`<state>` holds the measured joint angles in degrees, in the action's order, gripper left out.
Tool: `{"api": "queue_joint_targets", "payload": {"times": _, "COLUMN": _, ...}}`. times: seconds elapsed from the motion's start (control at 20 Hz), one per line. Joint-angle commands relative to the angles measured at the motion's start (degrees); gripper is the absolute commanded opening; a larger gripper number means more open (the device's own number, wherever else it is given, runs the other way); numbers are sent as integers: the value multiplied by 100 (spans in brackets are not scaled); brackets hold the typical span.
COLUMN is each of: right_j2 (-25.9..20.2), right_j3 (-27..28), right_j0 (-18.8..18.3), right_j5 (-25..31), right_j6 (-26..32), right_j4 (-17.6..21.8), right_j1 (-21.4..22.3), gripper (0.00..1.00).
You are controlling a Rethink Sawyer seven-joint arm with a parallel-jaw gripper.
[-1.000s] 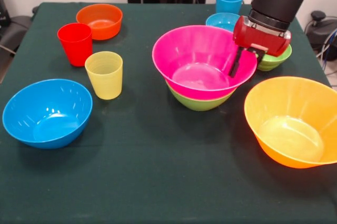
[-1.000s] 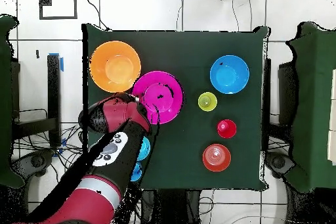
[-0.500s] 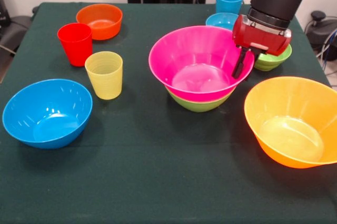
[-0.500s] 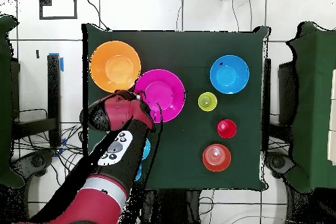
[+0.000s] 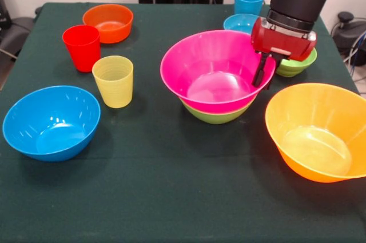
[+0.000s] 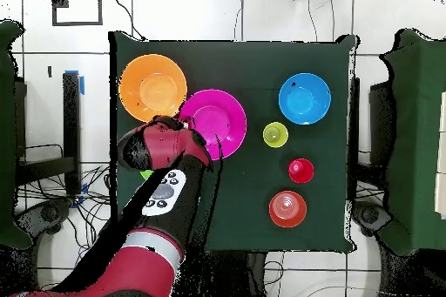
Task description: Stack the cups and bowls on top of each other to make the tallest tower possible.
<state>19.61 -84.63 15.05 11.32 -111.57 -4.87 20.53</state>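
Observation:
A large pink bowl point(image 5: 209, 68) sits nested in a medium green bowl point(image 5: 214, 113) at mid-table, and the two make a low tower. My gripper point(image 5: 264, 77) is shut on the pink bowl's right rim, with one finger inside and one outside. In the overhead view the arm point(image 6: 161, 150) covers that rim of the pink bowl point(image 6: 213, 119). A yellow-orange bowl point(image 5: 314, 134) stands at the right and a blue bowl point(image 5: 51, 122) at the left. The yellow cup point(image 5: 113, 81) and the red cup point(image 5: 82, 47) stand upright at the left. A light blue cup point(image 5: 249, 0) is at the back.
A small orange bowl point(image 5: 108, 23) sits at the back left. A small blue bowl point(image 5: 240, 23) and a small green bowl point(image 5: 297, 66) lie close behind the gripper. Dark green cloth point(image 5: 171, 197) covers the table.
The gripper has moved a little left with the pink bowl's rim in it. The pink bowl has slid slightly left on the green bowl. Everything else stays put.

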Motion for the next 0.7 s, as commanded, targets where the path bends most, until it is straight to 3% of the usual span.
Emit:
{"api": "queue_joint_targets", "payload": {"times": 0.05, "right_j2": -849, "right_j3": -193, "right_j0": -130, "right_j5": -82, "right_j6": -57, "right_j4": 573, "right_j1": -508, "gripper": 0}}
{"api": "queue_joint_targets", "payload": {"times": 0.7, "right_j2": -588, "right_j3": 92, "right_j0": -129, "right_j5": -476, "right_j6": -60, "right_j4": 1153, "right_j1": -748, "gripper": 0}}
